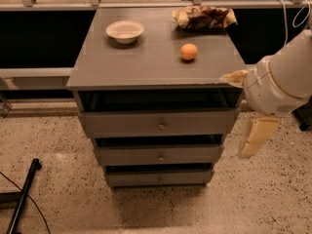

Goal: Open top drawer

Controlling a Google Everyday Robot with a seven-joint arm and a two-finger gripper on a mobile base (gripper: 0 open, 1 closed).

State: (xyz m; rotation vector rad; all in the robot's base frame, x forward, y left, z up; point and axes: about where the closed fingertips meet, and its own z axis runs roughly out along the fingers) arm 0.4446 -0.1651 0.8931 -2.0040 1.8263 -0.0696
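A bowl [125,31] sits on the left of the grey counter [97,67], then an orange [188,51], with a snack bag [204,17] at the far right. Just under the counter is the top drawer [122,124], with a little knob [161,126] in the middle of its front. The gripper [236,115] hangs by the drawer's right end, jaws apart and holding nothing, so I think it is only reaching in; next it must go left to the knob, pinch it and pull it near.
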